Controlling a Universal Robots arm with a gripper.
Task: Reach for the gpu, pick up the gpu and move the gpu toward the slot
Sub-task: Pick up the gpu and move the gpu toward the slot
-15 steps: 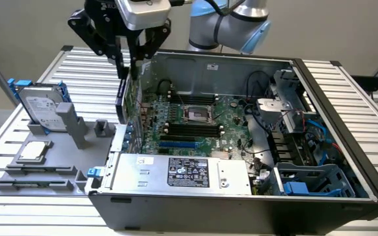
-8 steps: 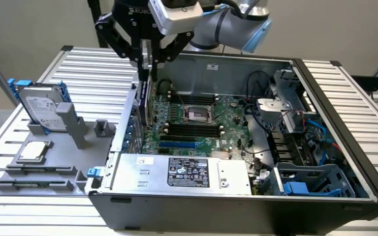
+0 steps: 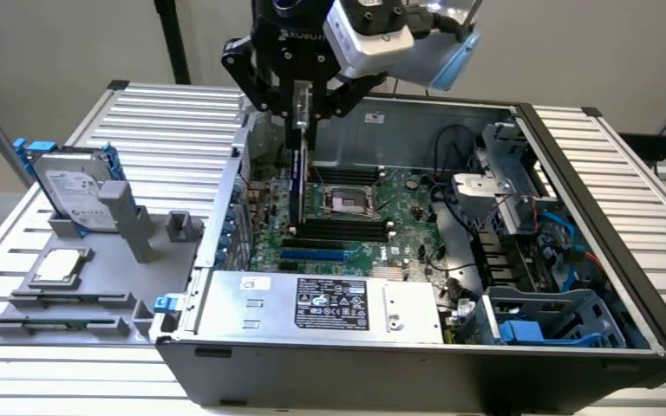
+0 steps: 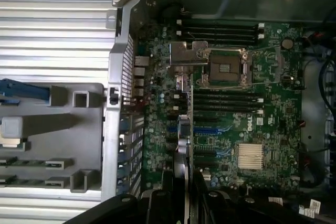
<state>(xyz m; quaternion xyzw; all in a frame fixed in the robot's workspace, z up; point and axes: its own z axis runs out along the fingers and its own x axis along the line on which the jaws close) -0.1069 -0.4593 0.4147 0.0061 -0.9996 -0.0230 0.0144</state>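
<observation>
**Card held edge-on above the open case**

Nearest in the exterior view, along the lower frame, sits the power supply with its label, inside the open computer case. Left of it, on the ribbed desk, a grey fixture carries a small processor chip and, further back, a hard drive standing upright.

Beyond the power supply lies the motherboard. Over its left part hangs the gpu, a thin dark blade seen edge-on, vertical, its lower edge near the blue slot; whether they touch is unclear. In the wrist view the gpu runs as a narrow line up the middle.

At upper centre, the gripper has its fingers clamped on the card's top edge.

The card looks light, stiff and fragile; a hold on the bare board edge or metal bracket seems safest, away from components.
</observation>
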